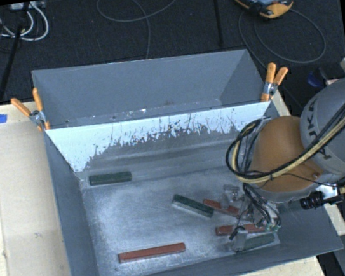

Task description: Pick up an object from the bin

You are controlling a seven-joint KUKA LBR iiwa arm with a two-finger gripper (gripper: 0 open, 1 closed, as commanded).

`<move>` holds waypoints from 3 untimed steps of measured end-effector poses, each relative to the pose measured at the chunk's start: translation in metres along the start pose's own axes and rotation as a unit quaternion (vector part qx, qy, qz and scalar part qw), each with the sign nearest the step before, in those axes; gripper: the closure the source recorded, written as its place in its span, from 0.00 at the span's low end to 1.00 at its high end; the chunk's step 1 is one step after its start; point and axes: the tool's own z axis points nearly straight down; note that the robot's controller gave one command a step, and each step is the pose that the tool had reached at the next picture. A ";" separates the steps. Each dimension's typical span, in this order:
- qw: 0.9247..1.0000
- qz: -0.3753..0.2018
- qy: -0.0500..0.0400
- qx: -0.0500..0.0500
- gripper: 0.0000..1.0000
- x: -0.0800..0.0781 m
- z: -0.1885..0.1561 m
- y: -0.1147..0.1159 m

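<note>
My gripper [241, 234] is low in the bin's front right corner, among a small cluster of bars. A short red-brown bar [228, 229] lies right at its left side, touching or nearly touching it. Just below it a dark green bar [257, 241] lies flat by the front wall, partly hidden by the gripper. Another red-brown bar [220, 205] lies slanted a little behind it. Left of that one, a dark green bar with a grey edge [192, 206] lies slanted too.
A long red-brown bar [152, 252] lies near the front wall at the left. A dark green bar [110, 178] rests against the back wall at the left. The arm with its orange cover and cables overhangs the right side.
</note>
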 end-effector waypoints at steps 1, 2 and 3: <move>0.999 -0.037 -0.004 -0.002 1.00 -0.025 0.005 0.037; 0.999 -0.037 0.000 -0.001 0.00 -0.023 0.008 0.036; 0.999 -0.038 0.000 -0.001 1.00 -0.023 0.008 0.036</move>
